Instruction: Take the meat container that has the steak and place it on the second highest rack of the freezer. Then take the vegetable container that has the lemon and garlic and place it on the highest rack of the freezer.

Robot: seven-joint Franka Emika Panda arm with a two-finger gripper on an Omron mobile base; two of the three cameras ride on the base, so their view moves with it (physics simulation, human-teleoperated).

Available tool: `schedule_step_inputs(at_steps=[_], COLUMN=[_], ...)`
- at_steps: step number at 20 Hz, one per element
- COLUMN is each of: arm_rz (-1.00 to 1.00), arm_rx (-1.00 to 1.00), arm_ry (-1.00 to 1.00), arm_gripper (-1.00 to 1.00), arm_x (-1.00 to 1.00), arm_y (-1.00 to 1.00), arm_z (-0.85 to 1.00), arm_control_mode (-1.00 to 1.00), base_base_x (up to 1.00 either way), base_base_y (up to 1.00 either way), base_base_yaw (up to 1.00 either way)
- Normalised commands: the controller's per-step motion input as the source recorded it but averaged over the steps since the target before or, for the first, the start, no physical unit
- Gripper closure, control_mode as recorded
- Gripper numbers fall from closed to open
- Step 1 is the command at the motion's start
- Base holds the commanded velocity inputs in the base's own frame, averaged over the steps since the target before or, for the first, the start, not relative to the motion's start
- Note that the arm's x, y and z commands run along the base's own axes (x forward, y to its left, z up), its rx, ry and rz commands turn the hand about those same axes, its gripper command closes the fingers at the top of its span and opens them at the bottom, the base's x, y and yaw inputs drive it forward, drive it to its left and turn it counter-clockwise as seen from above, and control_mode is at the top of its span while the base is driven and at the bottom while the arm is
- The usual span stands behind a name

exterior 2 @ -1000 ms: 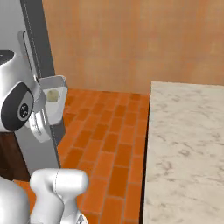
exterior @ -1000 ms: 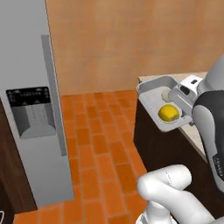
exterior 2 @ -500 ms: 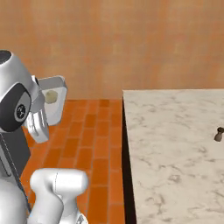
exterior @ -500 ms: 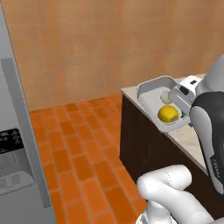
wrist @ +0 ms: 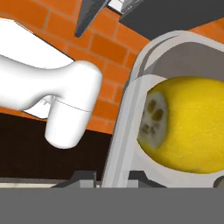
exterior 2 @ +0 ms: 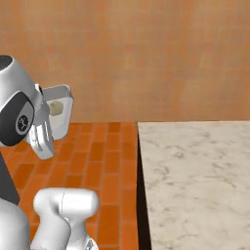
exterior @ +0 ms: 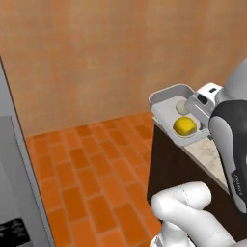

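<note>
garlic [exterior: 182, 106] half hidden by gripper [exterior: 197, 110]; freezer [exterior: 14, 193] cut off

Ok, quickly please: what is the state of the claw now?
Claw: closed on the rim of the vegetable container, which carries the lemon and garlic.

End effector [exterior: 201, 107] clamped, arm raised

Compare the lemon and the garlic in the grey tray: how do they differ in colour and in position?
The lemon is bright yellow; the garlic is pale cream. The lemon lies in the tray's end nearer the left base camera; the garlic lies behind it. The garlic is partly hidden by the hand; the lemon shows almost whole. Both are small, roundish, and inside the same tray.
</note>
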Motion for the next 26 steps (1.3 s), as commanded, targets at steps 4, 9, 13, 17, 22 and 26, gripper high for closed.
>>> schedule_step_inputs(at_steps=[4,9,13,17,22,26], arm_rz=[0.0,0.0,0.0,0.0,0.0,0.0], arm_rx=[0.0,0.0,0.0,0.0,0.0,0.0], arm_ry=[0.0,0.0,0.0,0.0,0.0,0.0], arm_gripper=[1.0,1.0,1.0,1.0,1.0,1.0], arm_x=[0.0,0.0,0.0,0.0,0.0,0.0], arm_y=[0.0,0.0,0.0,0.0,0.0,0.0], arm_z=[0.0,0.0,0.0,0.0,0.0,0.0], arm_control_mode=[1.0,1.0,1.0,1.0,1.0,1.0], base_base_x=[1.0,1.0,1.0,1.0,0.95,0.75], base_base_y=[-0.25,-0.44,-0.16,0.0,0.0,-0.11], base_base_yaw=[0.16,0.35,0.38,0.3,0.48,0.7])
